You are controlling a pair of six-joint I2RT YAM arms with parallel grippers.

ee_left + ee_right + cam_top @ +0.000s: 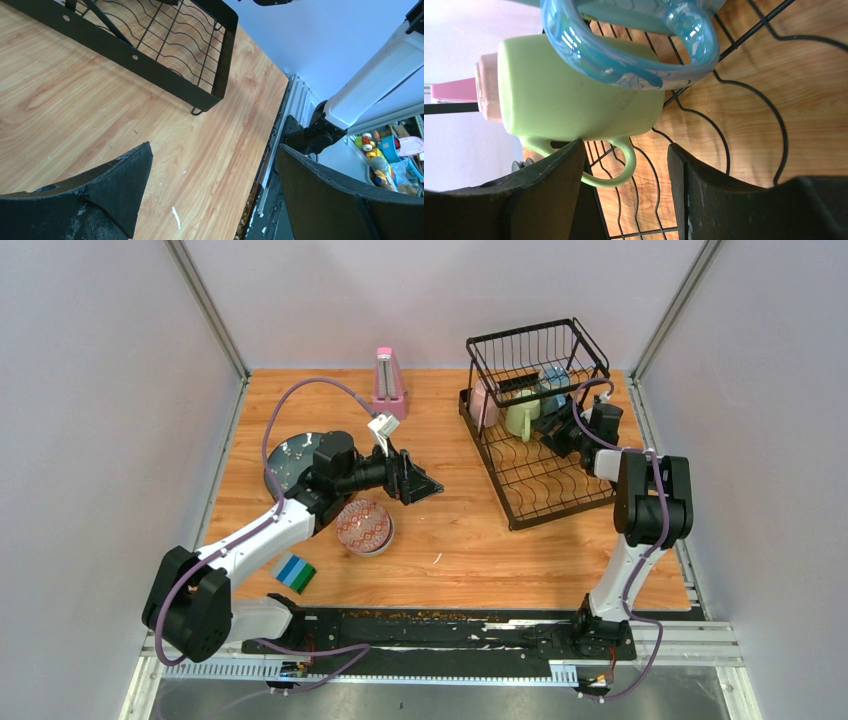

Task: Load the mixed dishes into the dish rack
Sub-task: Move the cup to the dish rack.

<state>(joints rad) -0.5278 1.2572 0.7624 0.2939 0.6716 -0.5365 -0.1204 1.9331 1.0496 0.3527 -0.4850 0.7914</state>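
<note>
mugs [522, 418] sit in the dish rack [545, 502]; bowl [364, 526] and plate [288, 460] left of it remain; left gripper [214, 147] and right gripper [626, 155] gape, holding nothing.

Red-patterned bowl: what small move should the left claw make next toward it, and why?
Probably draw the left claw back and lower it onto the red-patterned bowl's rim. The claw hangs open and empty over the table just beyond the bowl, which sits outside the dish rack.
</note>
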